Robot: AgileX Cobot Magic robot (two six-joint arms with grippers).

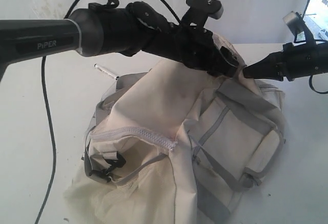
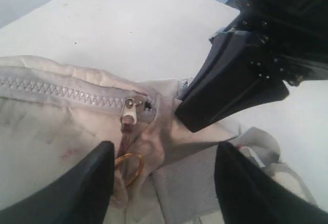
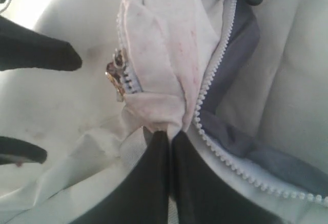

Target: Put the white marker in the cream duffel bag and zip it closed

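Note:
The cream duffel bag (image 1: 169,106) lies slumped on the white table, its zipper teeth (image 1: 151,134) parted along the near side. The white marker (image 1: 106,70) lies on the table behind the bag, away from both grippers. My left gripper (image 2: 164,149) is open above the zipper end, with the slider (image 2: 129,109) and a gold ring (image 2: 131,166) just ahead of one finger. My right gripper (image 3: 169,133) is shut on a fold of the bag's fabric beside the zipper end. In the exterior view the two grippers meet at the bag's far top, left gripper (image 1: 231,65) next to right gripper (image 1: 246,72).
A black cable (image 1: 48,131) hangs down at the left of the table. A black buckle (image 1: 114,163) and grey straps (image 1: 225,114) lie on the bag's near side. Thin mesh fabric (image 1: 102,198) spreads at the table's front edge.

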